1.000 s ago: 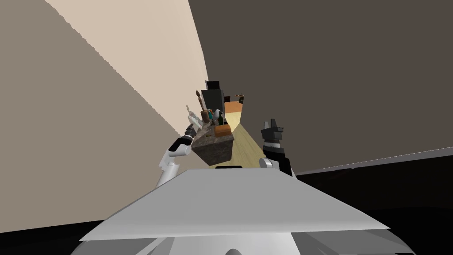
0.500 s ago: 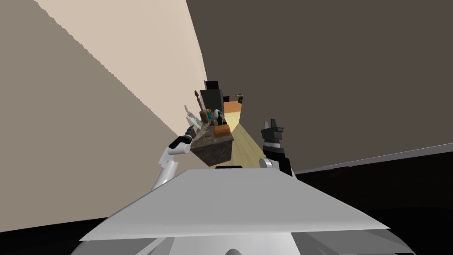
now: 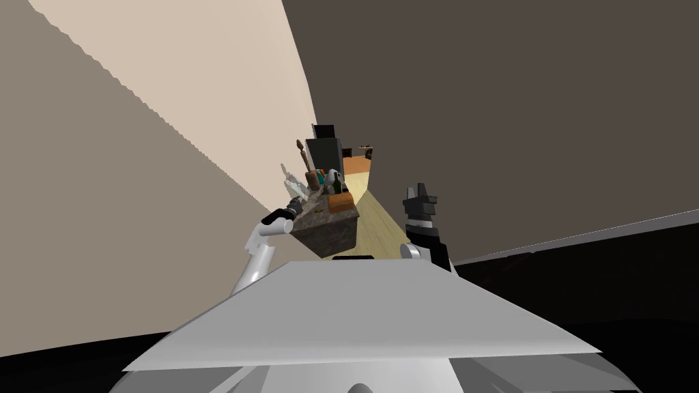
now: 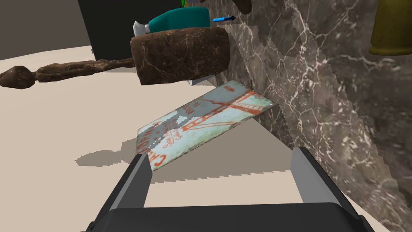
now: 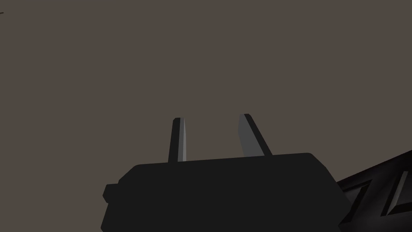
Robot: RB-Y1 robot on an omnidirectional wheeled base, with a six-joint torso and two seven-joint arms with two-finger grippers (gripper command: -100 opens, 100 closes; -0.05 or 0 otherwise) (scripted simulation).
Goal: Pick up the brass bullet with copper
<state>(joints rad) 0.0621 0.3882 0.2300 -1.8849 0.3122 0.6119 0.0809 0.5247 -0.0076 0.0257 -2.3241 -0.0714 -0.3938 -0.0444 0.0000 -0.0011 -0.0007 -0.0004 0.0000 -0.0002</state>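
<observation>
Right end effector (image 5: 211,117): held raised at the robot's right side, well apart from the table (image 4: 342,121). Its fingers are parted by a narrow gap and nothing is held.

Left end effector (image 4: 221,155): brought to the table's left edge. It is released, fingers wide apart, nothing between them.

A card (image 4: 201,121), pale blue with red print, is noted just ahead of the left fingers. It is tilted, with one edge touching the dark marbled table top and the opposite edge near one finger (image 4: 139,177).

Bullet (image 4: 392,28): a dull brass-coloured cylinder with a flared rim, partly cut off by the picture's edge. It is seen on the table top, further in from the left edge than the card and apart from it. It is not gripped.

Beyond the card, a brown mallet (image 4: 181,54) is seen, head on the table. A teal bottle (image 4: 181,20) and a blue pen (image 4: 223,18) are recorded behind it.

Furthest: a black cabinet (image 3: 324,153) past the table's far end.
</observation>
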